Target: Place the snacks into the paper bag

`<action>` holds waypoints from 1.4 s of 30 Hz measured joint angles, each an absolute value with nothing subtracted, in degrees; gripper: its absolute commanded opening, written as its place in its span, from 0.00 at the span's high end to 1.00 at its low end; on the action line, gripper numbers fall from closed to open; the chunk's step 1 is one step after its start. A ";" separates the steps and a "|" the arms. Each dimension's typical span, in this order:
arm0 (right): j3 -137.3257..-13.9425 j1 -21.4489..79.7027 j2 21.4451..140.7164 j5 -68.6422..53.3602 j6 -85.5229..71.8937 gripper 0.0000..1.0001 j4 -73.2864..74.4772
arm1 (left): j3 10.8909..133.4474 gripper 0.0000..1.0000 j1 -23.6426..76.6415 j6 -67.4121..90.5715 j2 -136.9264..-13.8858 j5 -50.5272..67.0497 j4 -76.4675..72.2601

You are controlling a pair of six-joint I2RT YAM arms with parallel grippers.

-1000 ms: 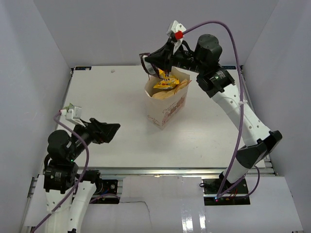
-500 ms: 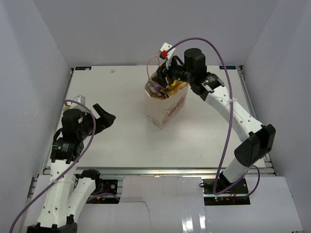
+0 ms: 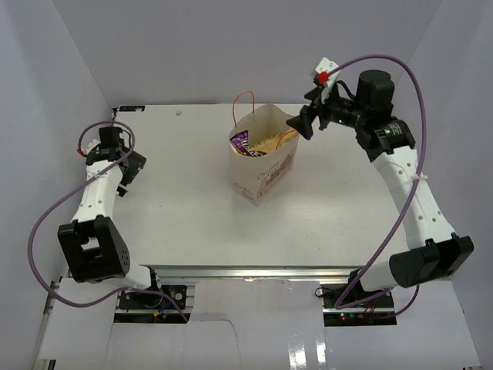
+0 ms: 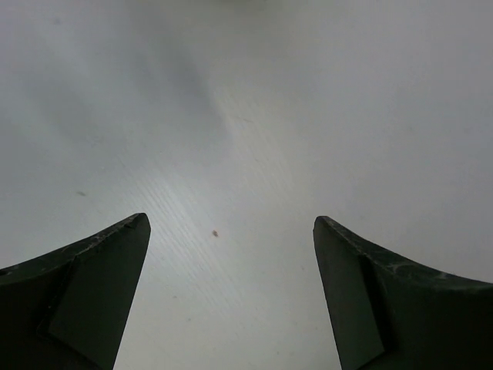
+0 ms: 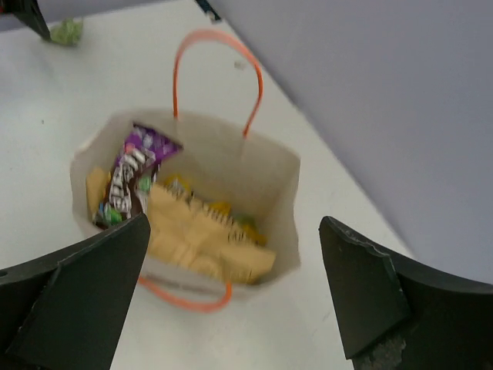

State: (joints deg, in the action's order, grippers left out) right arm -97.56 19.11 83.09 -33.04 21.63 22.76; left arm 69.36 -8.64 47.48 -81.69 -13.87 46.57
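The cream paper bag (image 3: pixel 268 171) stands upright mid-table with one orange cord handle (image 5: pixel 218 40) up and the other flopped over the rim. Snacks lie inside it: a dark purple bar (image 5: pixel 129 176) on the left, a tan crinkly bag (image 5: pixel 202 235) across the middle, and a yellow packet (image 5: pixel 220 208) peeking out behind that. My right gripper (image 3: pixel 300 124) hovers open just right of the bag's mouth, and the right wrist view shows nothing between its fingers (image 5: pixel 356 293). Far off at the table's left edge, my left gripper (image 3: pixel 129 171) is open over bare table (image 4: pixel 231 116), nothing between its fingertips (image 4: pixel 115 254).
White enclosure walls (image 3: pixel 69 69) close in the table on the left, back and right. A small greenish scrap (image 5: pixel 69 31) lies on the table near the left edge. The right arm's purple cable (image 3: pixel 385 62) arcs above its wrist.
The right gripper opened over the bag, let the purple bar drop in, and drew back to the right. The left arm swung out to the table's left edge, gripper still open.
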 measured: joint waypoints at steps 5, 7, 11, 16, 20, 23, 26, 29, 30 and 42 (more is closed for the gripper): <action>-79.99 9.52 76.16 -38.33 21.23 0.04 23.57 | 72.34 0.02 -18.46 47.27 -92.25 -15.90 47.66; -74.24 7.44 74.96 -39.97 21.19 0.03 23.99 | 75.83 0.02 -20.95 46.54 -97.01 -14.37 46.98; -68.97 5.63 73.78 -42.30 21.23 0.04 24.58 | 80.49 0.02 -24.47 46.17 -103.02 -8.38 43.77; -67.64 5.34 72.36 -44.40 20.95 0.04 23.57 | 83.24 0.02 -25.76 41.08 -104.18 -5.85 39.44; -67.57 5.23 72.29 -45.25 20.05 0.04 22.87 | 91.05 0.03 -25.76 36.18 -109.56 -6.22 37.36; -67.57 5.13 72.34 -45.25 19.88 0.04 22.50 | 96.01 0.10 -25.71 33.15 -116.14 -6.07 37.28; -67.59 4.84 72.47 -45.25 19.66 0.04 22.50 | 98.17 0.15 -25.69 31.20 -121.95 -6.39 38.92; -67.59 4.56 72.66 -45.28 19.11 0.04 22.46 | 98.28 0.27 -25.56 29.63 -125.38 -7.75 40.99; -67.59 4.56 72.73 -45.25 18.85 0.04 22.46 | 98.30 0.32 -25.54 29.54 -125.23 -7.92 41.43; -67.59 4.51 72.01 -49.82 19.59 0.04 22.85 | 87.90 0.72 -23.68 28.42 -117.89 -1.37 38.39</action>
State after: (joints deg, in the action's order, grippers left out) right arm -67.59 4.51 72.01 -49.82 19.59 22.85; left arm 87.90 -23.68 28.42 -117.89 -1.37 38.39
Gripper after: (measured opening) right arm 0.961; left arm 0.359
